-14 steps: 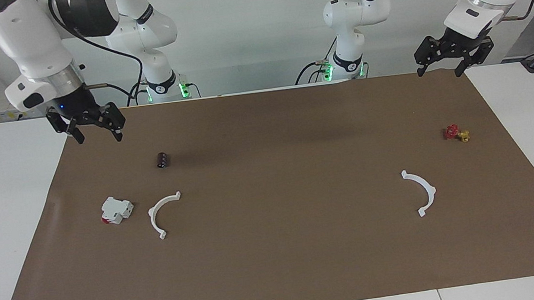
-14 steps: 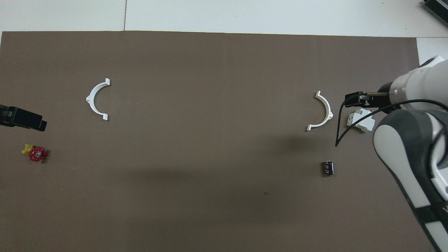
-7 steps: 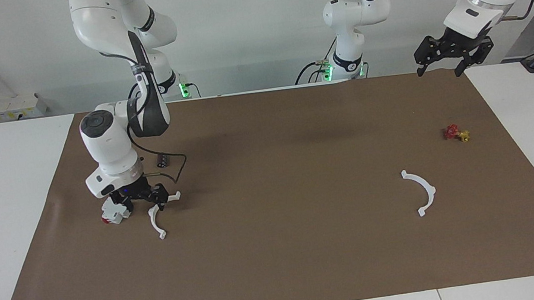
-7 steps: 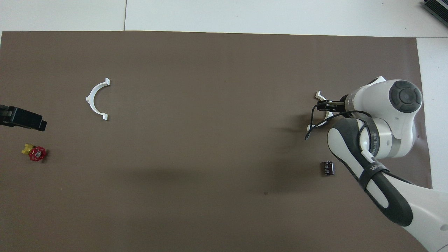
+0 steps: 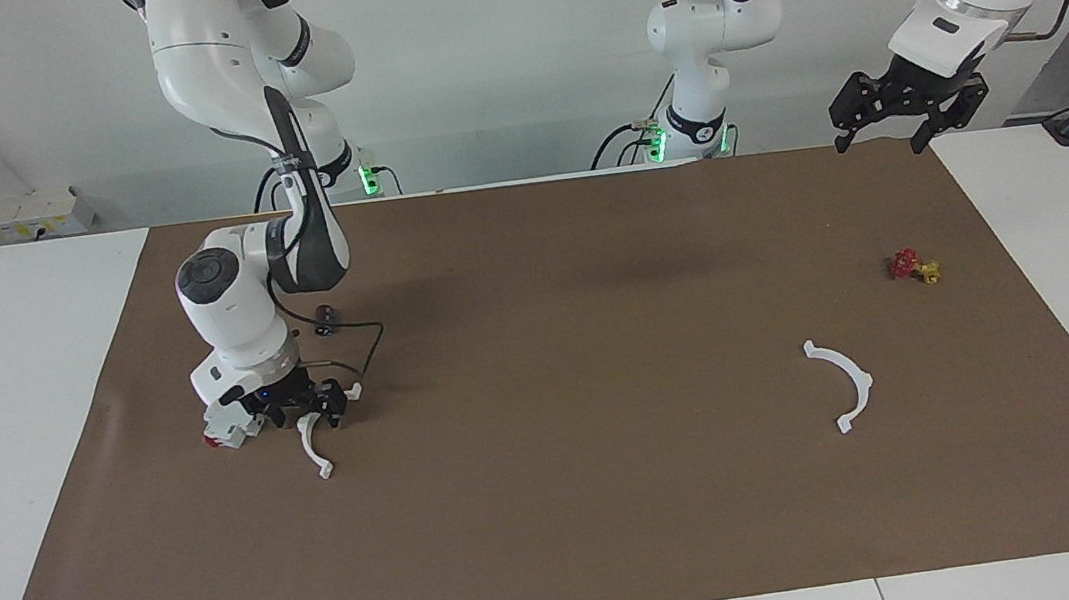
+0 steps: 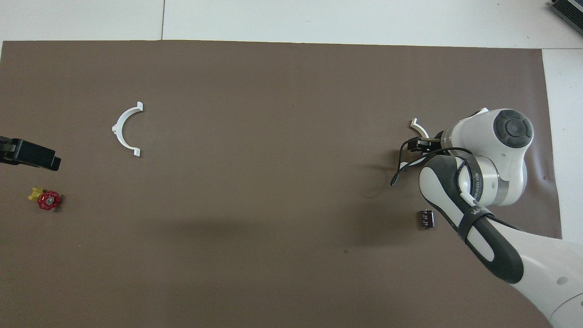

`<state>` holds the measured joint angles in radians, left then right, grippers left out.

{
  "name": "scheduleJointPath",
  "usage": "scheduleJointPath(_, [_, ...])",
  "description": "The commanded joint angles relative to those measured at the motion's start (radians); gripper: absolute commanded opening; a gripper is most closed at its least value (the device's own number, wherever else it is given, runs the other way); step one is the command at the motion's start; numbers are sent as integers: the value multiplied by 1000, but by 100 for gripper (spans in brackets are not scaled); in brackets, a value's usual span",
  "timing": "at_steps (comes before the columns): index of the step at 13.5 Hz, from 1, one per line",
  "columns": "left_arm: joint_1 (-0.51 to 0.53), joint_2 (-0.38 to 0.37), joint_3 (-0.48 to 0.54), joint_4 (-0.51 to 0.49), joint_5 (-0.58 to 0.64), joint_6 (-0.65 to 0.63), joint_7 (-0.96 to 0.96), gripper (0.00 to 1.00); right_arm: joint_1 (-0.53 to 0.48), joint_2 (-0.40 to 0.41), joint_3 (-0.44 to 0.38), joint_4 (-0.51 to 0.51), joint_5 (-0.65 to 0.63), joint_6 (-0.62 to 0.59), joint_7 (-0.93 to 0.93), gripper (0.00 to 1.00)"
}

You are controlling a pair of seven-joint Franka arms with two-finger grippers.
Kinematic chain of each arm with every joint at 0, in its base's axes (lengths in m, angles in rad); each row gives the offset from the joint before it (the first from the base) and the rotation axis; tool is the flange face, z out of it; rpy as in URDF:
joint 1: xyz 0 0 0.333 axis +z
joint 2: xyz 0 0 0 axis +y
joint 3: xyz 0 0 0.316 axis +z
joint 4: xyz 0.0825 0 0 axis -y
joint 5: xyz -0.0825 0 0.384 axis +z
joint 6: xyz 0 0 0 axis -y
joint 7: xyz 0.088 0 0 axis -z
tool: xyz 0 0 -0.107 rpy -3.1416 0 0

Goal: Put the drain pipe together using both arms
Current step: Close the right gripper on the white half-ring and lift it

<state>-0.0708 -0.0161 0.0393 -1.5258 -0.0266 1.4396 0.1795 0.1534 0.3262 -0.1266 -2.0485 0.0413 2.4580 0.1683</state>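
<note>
One white half-ring (image 5: 315, 456) of the drain pipe lies on the brown mat (image 5: 557, 499) toward the right arm's end. My right gripper (image 5: 306, 415) is down at mat level over the middle of its arc; only the ring's ends show. In the overhead view one end (image 6: 419, 127) shows beside the right gripper (image 6: 416, 145). The other half-ring (image 5: 864, 385) lies untouched toward the left arm's end, also in the overhead view (image 6: 117, 132). My left gripper (image 5: 911, 111) waits open and empty, raised high over the left arm's end of the mat, and shows in the overhead view (image 6: 27, 155).
A blocky white part with a red end (image 5: 225, 431) lies right beside the right gripper. A small dark cylinder (image 5: 325, 316) lies nearer to the robots than that half-ring, also in the overhead view (image 6: 427, 218). A red and yellow valve (image 5: 911, 264) lies toward the left arm's end.
The right arm has come almost straight down from high above onto the half-ring, then settled slightly lower over it. The left arm has not moved.
</note>
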Motion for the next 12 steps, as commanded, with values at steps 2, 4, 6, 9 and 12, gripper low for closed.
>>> scheduleJointPath(2, [3, -21, -1, -22, -1, -4, -5, 100, -2, -7, 4, -19, 18, 19, -9, 80])
scheduleJointPath(4, [2, -22, -1, -22, -1, -4, -5, 100, -2, -7, 4, -21, 18, 18, -16, 31])
scheduleJointPath(6, [2, -22, -1, -22, -1, -4, -3, 100, -2, -6, 4, -16, 18, 12, -30, 0])
scheduleJointPath(9, [2, -21, -1, -22, -1, -4, -5, 100, 2, -4, 5, 25, 15, -20, -99, 0])
scheduleJointPath(12, [2, -22, -1, -22, -1, -4, -3, 100, 35, -30, 13, 117, 15, -137, -128, 0])
